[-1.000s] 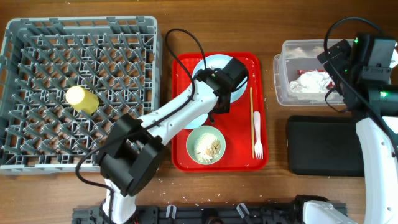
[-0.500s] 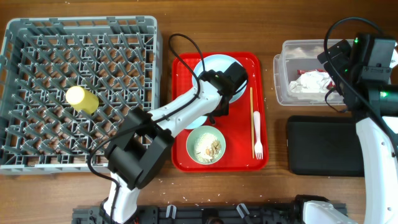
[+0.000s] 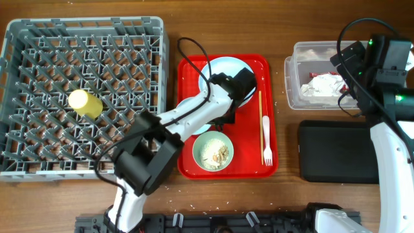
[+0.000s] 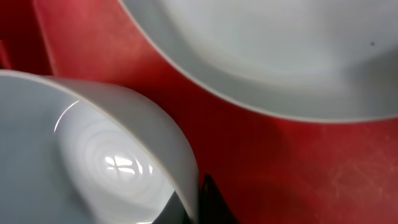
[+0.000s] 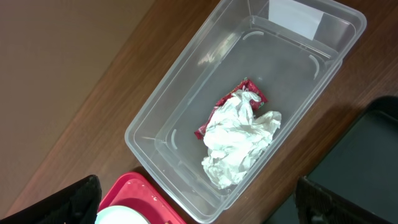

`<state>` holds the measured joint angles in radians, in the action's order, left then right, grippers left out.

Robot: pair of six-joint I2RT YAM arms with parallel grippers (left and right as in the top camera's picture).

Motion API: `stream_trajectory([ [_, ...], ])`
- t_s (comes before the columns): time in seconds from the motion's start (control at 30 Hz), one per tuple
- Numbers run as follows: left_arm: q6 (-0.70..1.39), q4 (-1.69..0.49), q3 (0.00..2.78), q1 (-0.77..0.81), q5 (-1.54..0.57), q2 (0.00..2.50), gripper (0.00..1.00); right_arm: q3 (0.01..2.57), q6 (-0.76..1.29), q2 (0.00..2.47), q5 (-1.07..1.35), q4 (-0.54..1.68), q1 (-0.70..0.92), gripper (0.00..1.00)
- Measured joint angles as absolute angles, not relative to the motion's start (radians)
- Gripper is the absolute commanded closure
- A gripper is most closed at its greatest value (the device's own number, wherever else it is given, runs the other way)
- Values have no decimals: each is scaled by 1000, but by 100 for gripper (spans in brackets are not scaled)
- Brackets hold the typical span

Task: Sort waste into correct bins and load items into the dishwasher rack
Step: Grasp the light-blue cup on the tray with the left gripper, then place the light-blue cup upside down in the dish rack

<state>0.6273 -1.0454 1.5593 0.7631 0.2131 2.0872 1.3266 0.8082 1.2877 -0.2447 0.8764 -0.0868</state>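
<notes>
The left fingers [image 4: 208, 208] are sitting low over the red plastic serving tray [image 4: 280, 177]; the right fingers [image 5: 78, 202] are hovering, spread apart, above the clear rectangular plastic tub [image 5: 283, 68].
One left fingertip is showing just outside a pale blue round bowl [image 4: 93, 155], near the pale blue plate [image 4: 280, 50]; whether it is gripping, I cannot tell. A crumpled white napkin [image 5: 239, 140] is lying partly over a red wrapper [image 5: 210, 126] in the tub.

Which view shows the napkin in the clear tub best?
Right wrist: the crumpled napkin lies unobstructed, close up, partly covering the red wrapper. Overhead shows it small. Left wrist does not show it.
</notes>
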Motion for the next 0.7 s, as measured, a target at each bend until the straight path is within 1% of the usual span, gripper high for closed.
stream_trajectory([
  [0.1,616,-1066,1572,763,213,2019,96,1327,808,1288,-245,876,-87,0],
  [0.27,571,-1055,1587,750,210,1835,96,1326,808,1288,-245,876,-87,0],
  [0.4,462,-1011,1590,675,165,1728,96,1327,808,1288,-245,876,-87,0],
  [0.57,316,-946,1591,472,148,1702,96,1327,808,1288,-245,876,-87,0],
  [0.7,233,-759,1591,302,96,1701,96,1327,808,1288,-245,876,-87,0],
])
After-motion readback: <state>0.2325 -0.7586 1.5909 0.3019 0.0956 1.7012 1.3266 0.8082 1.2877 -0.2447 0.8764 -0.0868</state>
